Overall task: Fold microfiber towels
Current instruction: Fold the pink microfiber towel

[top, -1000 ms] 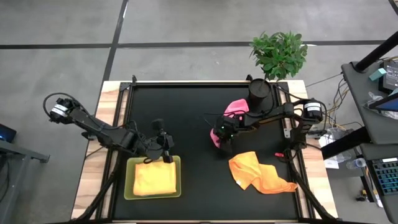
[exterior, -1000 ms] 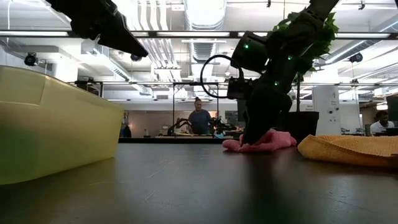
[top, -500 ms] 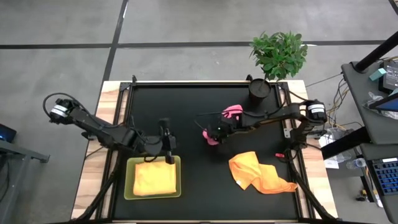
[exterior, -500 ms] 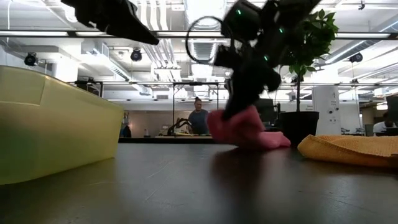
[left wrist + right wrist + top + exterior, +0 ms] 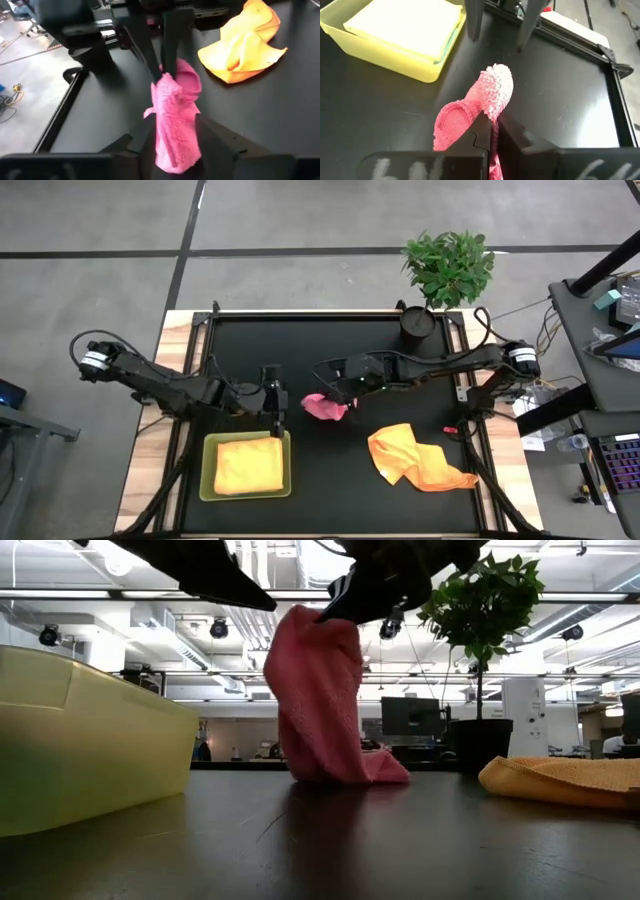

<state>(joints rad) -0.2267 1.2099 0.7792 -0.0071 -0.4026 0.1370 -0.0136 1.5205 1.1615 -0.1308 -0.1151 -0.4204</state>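
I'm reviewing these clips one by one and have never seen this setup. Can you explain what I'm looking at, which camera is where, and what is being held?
This is a robot with two dark arms working at a black table, each ending in a two-finger pincer. One picture looks straight down from above, one looks level across the tabletop, and one comes from a camera on each wrist.

The right pincer is shut on a pink towel, lifting it so it hangs with its lower end on the table, as the level view shows. The left pincer sits close beside the towel, its fingers parted but still short of the cloth.

Also on the table: a translucent lime-green tray with a folded yellow towel in it, a crumpled orange towel, and a potted plant at the far edge.
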